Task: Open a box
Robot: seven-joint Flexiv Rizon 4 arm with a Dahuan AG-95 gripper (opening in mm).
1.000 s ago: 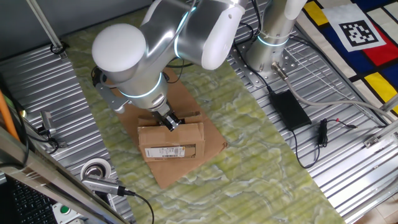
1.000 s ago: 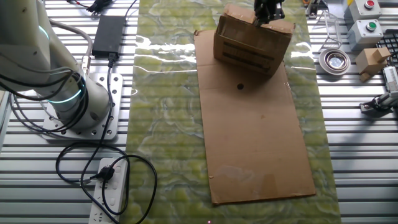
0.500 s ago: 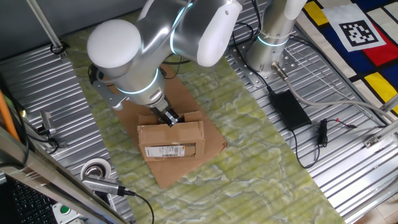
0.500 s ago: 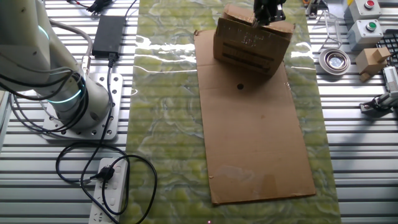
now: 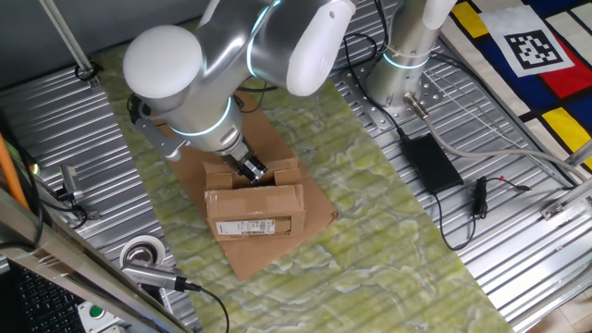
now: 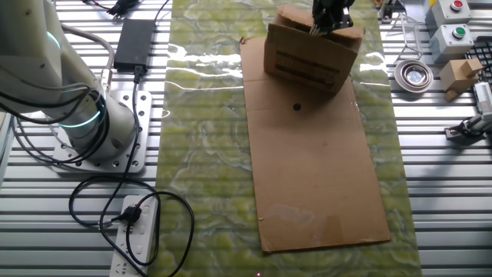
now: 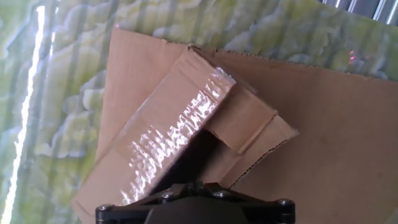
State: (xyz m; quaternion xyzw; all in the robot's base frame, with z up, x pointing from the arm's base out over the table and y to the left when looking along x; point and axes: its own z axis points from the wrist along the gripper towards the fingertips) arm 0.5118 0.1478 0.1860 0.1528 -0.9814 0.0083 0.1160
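My pincer (image 5: 253, 172), its opening not discernible, sits at the top flaps of the box (image 5: 255, 211) standing on the cardboard sheet (image 6: 319, 173), which I judge light, stiff and tape-slick, best engaged at a bare flap edge (image 7: 245, 127).

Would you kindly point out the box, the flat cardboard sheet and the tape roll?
box (image 5: 254, 212): one fixed view, labelled side wall.
flat cardboard sheet (image 6: 319, 177): the other fixed view, bare middle.
tape roll (image 5: 143, 252): one fixed view, its rim.
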